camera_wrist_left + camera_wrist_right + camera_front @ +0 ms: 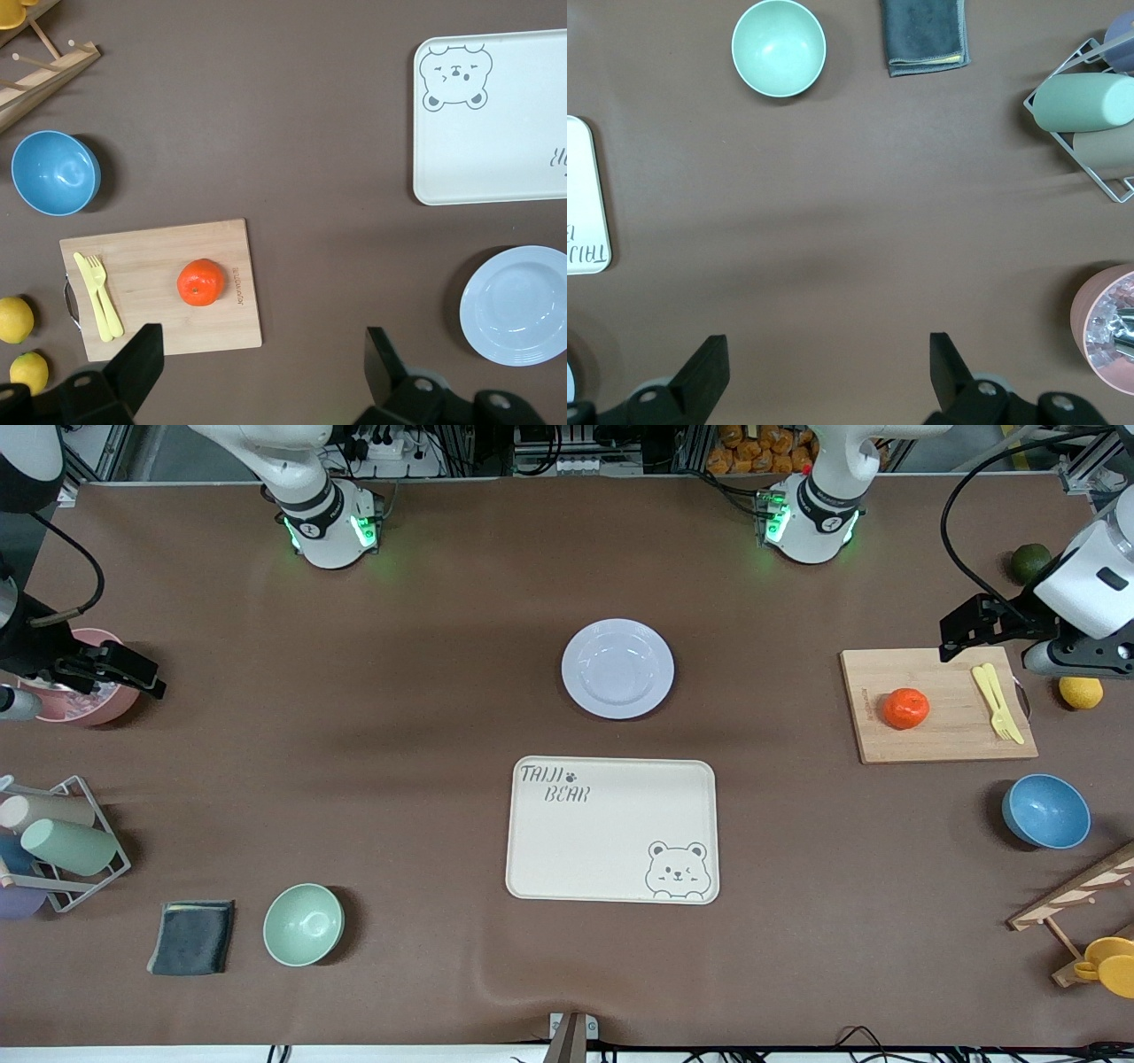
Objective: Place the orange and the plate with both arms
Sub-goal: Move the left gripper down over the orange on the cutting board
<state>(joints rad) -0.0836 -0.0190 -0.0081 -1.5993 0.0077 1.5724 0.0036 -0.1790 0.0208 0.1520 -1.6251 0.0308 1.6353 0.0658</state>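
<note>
The plate lies bare near the middle of the table, with a cream tray just nearer the front camera. The orange sits on a wooden cutting board toward the left arm's end of the table, apart from a yellow fork and knife lying on the same board.

The left gripper hangs over the table by the board's edge, fingers spread wide and holding nothing. The right gripper hangs over bare table at the right arm's end, also spread wide and empty.

The front view alone shows a dark green fruit near the table's edge and only one lemon; the left wrist view shows two lemons side by side. That wrist view also takes in the plate, the tray, the orange and the blue bowl. The right wrist view shows the inside of a pink tub with something shiny in it, which the front view mostly hides under the arm.

Counted: one plate, one orange, one tray, one board, two bowls, the blue one and a mint green bowl, one dark folded cloth, a wire rack of cups, and a wooden rack at the table's corner.
</note>
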